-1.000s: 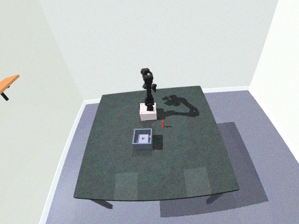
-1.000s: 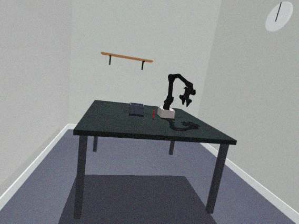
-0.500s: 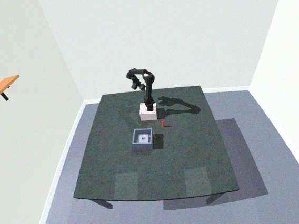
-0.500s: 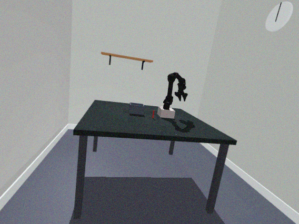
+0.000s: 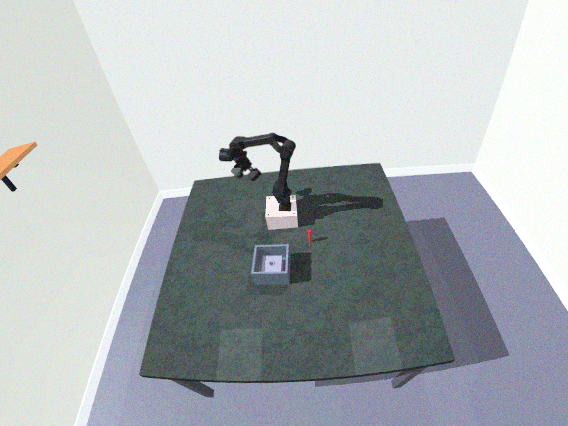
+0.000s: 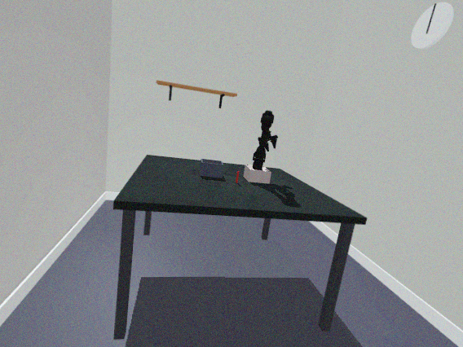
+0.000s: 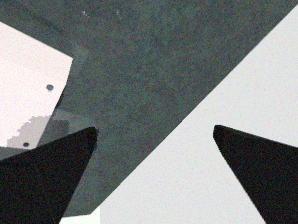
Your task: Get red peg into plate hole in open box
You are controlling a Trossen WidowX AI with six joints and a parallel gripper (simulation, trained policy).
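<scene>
While the black six-joint arm (image 5: 284, 170) (image 6: 259, 156) arches above its pale pink base block (image 5: 282, 221) (image 6: 257, 175) (image 7: 30, 65), the gripper (image 5: 246, 174) (image 6: 271, 149) (image 7: 155, 131) hangs high to the left in the top view, fingers spread wide, holding nothing. Fingers: matte black, tapering to blunt tips. The red peg (image 5: 310, 236) (image 6: 237, 177), slim and smooth-sided, stands on the mottled dark green tabletop (image 5: 350, 280) (image 6: 183, 191) (image 7: 145, 65), right of the open box (image 5: 271, 279) (image 6: 212, 169) and well apart from the gripper. Peg's long axis: upright. Box: blue-grey, square-walled; at its bottom, a pale plate (image 5: 278, 268) with a small round central hole.
</scene>
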